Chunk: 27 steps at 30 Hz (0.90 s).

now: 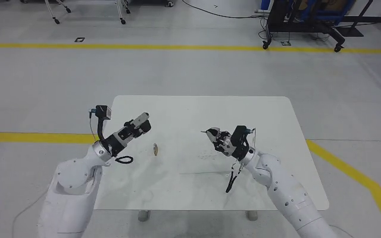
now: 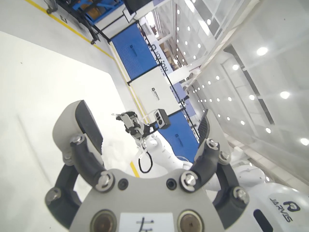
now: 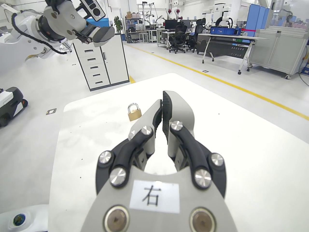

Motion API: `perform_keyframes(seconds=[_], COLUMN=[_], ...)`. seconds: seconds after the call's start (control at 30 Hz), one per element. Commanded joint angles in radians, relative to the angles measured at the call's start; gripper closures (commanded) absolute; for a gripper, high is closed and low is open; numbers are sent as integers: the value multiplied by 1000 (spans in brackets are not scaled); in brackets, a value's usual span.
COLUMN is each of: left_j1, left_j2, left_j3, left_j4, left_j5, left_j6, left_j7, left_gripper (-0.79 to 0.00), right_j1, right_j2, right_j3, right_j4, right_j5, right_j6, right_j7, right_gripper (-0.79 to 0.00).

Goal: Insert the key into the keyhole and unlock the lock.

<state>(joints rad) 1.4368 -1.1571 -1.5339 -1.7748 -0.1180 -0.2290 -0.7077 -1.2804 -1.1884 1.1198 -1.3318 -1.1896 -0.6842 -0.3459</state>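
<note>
Top view: the padlock (image 1: 155, 149) lies on the white table (image 1: 262, 178), at 9 o'clock from its middle. The left gripper (image 1: 144, 124) hovers at the padlock's 11 o'clock, the right gripper (image 1: 210, 133) near its 3 o'clock. Left wrist view: the left fingers stand wide apart and empty, and a thin key (image 2: 115, 114) juts from the right gripper's tips. Right wrist view: its fingers are pressed together, with the padlock on the table beyond them.

Padlock (image 3: 134, 115): brass-yellow body, silver shackle. Key (image 2: 115, 114): silvery, no pattern. Table (image 1: 196, 178): plain white. Left gripper (image 2: 144, 112) and right gripper (image 3: 163, 97): pale grey shells, black ribbed pads, black links, silver screws. Floor (image 1: 196, 71): light grey, yellow stripes at 12, 9 and 3 o'clock of table.
</note>
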Motion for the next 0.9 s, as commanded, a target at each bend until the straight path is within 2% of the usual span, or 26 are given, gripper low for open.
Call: perform_keyframes(seconds=[0.0,0.1,0.27,0.47,0.63,0.87], left_j1=[14,12,-43,-109,-137,-158], left_j2=[-10,-14,-22,-31,-35,-41], left_j3=[22,48,116,176,213,260], left_j4=[-2,61,222,296,316,332], left_j5=[-96,-250,-322,-366,-279,-139], left_j6=[13,9,-101,-225,-308,-366], left_j7=[10,-68,-164,-239,-219,-141], left_gripper=[-785,-785,-785,-785,-785,-785], right_j1=[-9,-11,27,82,133,186], right_j2=[-2,-9,-26,-46,-62,-68], right_j3=[0,-3,-39,-125,-208,-257], right_j4=[3,33,94,162,202,228], right_j5=[40,174,487,919,1211,1397], right_j6=[-4,-37,-144,-237,-325,-328], right_j7=[-7,22,144,387,569,746], right_gripper=[0,0,0,0,0,0])
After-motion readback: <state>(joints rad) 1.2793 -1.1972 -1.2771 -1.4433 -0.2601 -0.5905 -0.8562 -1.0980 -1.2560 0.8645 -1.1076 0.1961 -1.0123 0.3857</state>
